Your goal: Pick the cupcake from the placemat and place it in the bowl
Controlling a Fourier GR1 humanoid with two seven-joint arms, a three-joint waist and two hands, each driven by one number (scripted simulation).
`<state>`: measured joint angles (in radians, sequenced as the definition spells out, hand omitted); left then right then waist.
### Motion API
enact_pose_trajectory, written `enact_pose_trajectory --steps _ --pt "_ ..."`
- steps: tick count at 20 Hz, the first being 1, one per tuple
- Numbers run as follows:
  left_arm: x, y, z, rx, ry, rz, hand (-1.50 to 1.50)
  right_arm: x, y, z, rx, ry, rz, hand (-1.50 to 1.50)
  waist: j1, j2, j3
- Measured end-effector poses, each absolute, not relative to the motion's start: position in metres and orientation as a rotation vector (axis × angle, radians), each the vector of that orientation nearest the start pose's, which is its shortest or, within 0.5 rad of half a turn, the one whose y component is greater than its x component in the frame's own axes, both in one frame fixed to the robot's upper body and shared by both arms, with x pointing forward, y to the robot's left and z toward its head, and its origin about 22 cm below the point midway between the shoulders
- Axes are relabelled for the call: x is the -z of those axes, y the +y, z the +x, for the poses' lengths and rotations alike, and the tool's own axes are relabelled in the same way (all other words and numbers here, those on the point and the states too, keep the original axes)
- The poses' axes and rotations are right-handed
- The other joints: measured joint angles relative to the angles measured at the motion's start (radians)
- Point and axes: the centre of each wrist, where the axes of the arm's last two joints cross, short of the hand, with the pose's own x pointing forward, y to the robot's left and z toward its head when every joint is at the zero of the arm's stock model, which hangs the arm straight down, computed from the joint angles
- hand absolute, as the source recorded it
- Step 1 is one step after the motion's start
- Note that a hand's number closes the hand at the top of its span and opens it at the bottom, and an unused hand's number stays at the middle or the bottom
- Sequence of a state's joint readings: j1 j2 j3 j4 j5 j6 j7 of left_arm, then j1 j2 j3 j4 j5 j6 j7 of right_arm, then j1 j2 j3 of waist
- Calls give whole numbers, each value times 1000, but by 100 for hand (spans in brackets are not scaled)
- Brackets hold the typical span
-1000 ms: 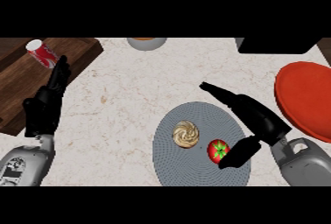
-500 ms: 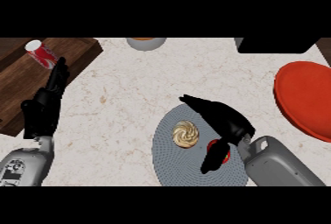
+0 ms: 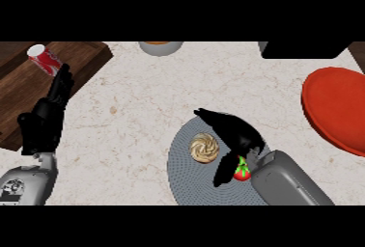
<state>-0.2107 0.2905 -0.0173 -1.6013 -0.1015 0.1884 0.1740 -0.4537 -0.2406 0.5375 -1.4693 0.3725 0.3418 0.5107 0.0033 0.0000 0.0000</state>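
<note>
right hand (image 3: pixel 239 135) beside cupcake (image 3: pixel 204 147) — placemat (image 3: pixel 187 183) edge

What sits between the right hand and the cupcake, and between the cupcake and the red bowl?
Nothing visible sits between the right hand and the cupcake, but the hand itself is between the cupcake and the red bowl. The right hand is open just right of the cupcake on the placemat. From the hand toward the red bowl lies bare counter; the tomato sits below that line.

Bare counter (image 3: pixel 143 96) lies open toward red bowl (image 3: pixel 335 108).

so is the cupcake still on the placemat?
Yes. The cupcake sits upright on the grey placemat, right hand open beside it.
</note>
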Motion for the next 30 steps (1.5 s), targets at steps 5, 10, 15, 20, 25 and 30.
enact_pose_trajectory --steps 5,10,15,20,25,30 --pt "-73 269 286 165 -1649 387 0 -51 -117 299 -1293 -1166 -238 -150 0 0 0" --pt "-72 269 284 168 -1646 389 0 -35 -110 308 -1316 -1171 -234 150 1 0 0" --pt "-78 270 286 167 -1649 388 0 -23 -105 315 -1374 -1229 -281 150 0 -5 -3" --pt "-75 269 286 165 -1642 398 0 -23 -98 318 -1379 -1274 -280 150 -1 -5 -2" --pt "-81 268 288 166 -1646 401 0 -20 -93 306 -1357 -1300 -276 150 -3 -4 -1" --pt "-79 272 287 163 -1637 393 0 -17 -65 257 -1297 -1249 -387 150 -7 -11 -3"
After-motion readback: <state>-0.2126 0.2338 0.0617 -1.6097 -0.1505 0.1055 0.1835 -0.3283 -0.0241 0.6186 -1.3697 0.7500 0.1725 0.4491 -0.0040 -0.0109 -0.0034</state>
